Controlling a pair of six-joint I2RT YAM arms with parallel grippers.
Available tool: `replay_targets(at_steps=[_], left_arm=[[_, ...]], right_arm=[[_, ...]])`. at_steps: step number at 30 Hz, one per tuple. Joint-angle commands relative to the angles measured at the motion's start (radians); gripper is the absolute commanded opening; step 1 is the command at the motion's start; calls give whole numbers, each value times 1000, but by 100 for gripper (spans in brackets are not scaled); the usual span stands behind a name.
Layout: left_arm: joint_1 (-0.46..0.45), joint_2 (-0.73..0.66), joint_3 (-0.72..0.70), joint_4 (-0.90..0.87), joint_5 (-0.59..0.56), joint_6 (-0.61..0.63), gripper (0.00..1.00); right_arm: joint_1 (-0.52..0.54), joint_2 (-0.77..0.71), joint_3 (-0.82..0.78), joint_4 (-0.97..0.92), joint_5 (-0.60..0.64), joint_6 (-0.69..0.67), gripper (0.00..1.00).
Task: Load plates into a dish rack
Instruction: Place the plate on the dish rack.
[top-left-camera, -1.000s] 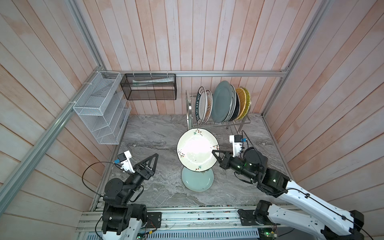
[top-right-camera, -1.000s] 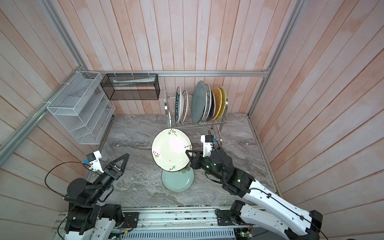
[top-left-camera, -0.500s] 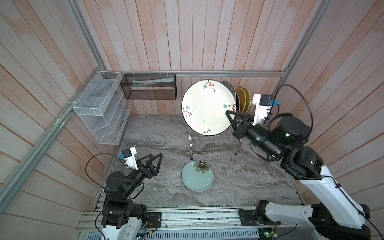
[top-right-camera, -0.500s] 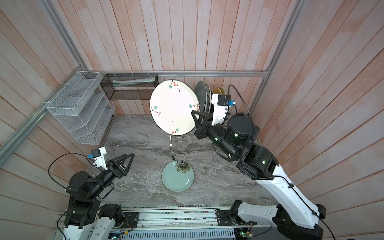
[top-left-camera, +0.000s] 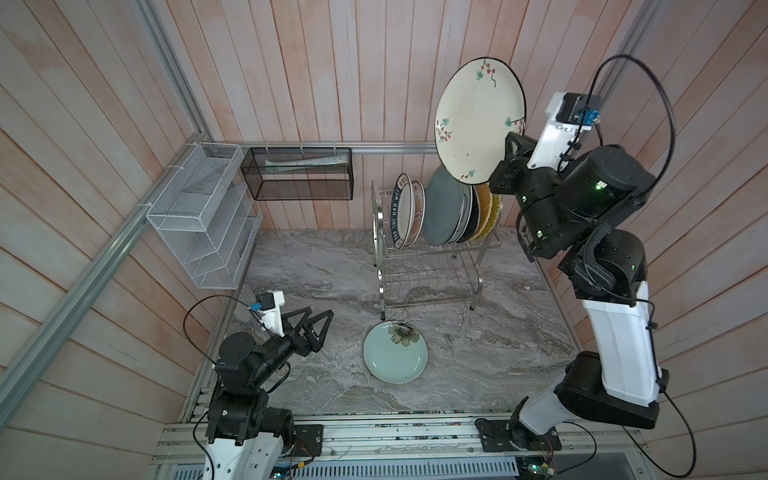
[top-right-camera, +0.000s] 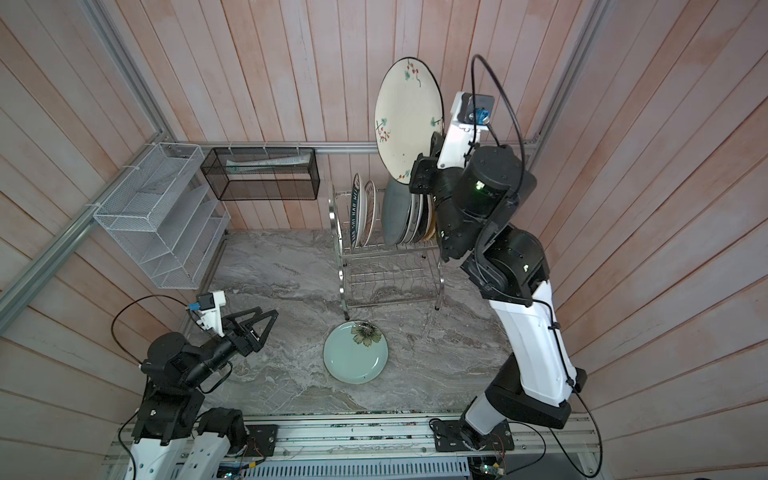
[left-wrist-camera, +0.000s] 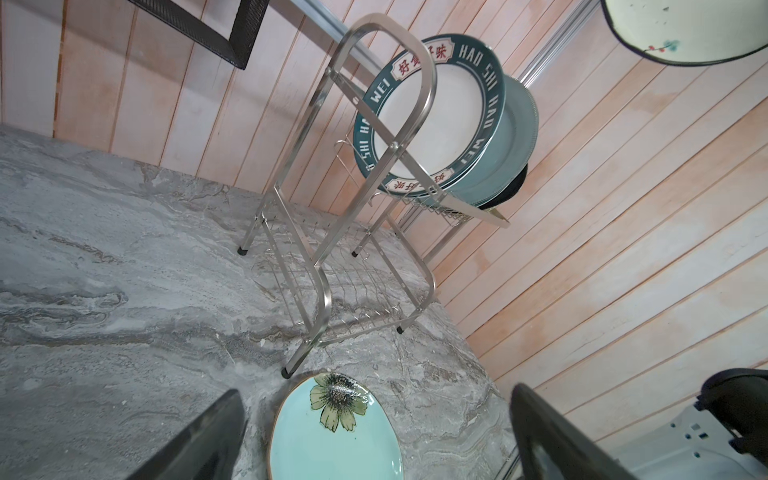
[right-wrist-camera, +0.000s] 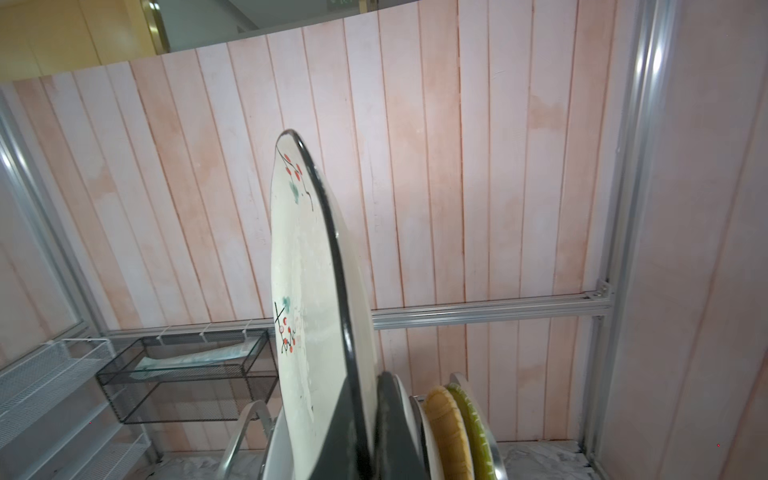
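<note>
The two-tier shiny steel wire dish rack (top-left-camera: 430, 279) stands at the back of the grey marble tabletop (top-left-camera: 311, 266). Its upper tier is packed with a row of upright plates (top-left-camera: 444, 212) and its lower tier is bare. Above that row, the round cream plate with red-berry sprigs and a dark rim (top-left-camera: 478, 120) hangs on edge. The right gripper (top-left-camera: 512, 156) pinches it at the lower rim, jaws pressed onto the edge.

Treat it as stiff glazed ceramic: probably heavy for a one-edge pinch, slick, and likely to chip against steel or its neighbours, so lower it slowly.

The round pale blue plate with a painted flower (top-left-camera: 395, 357) lies flat just beside the rack's front foot. Its rim is likely your only hold. The left gripper (top-left-camera: 319, 316) hovers near it, jaws spread wide and holding nothing.
</note>
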Motion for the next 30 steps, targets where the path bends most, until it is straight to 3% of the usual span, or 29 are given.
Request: replay_targets(at_steps=[1,12,22,30], left_arm=[[1,19,42,17,9,45,100],[2,-14,1,14,-11,63,100],[1,-24,-6,27,-15,68,100],[1,-24,-6,33,-5,73,100]], right_arm=[[-47,24,44,31,23,-39,0],[-171,111,16,-64,-122,104,0],[-171,170,-28,-83,-107,166,0],[-137,165,-172,-30,-29,185,0]])
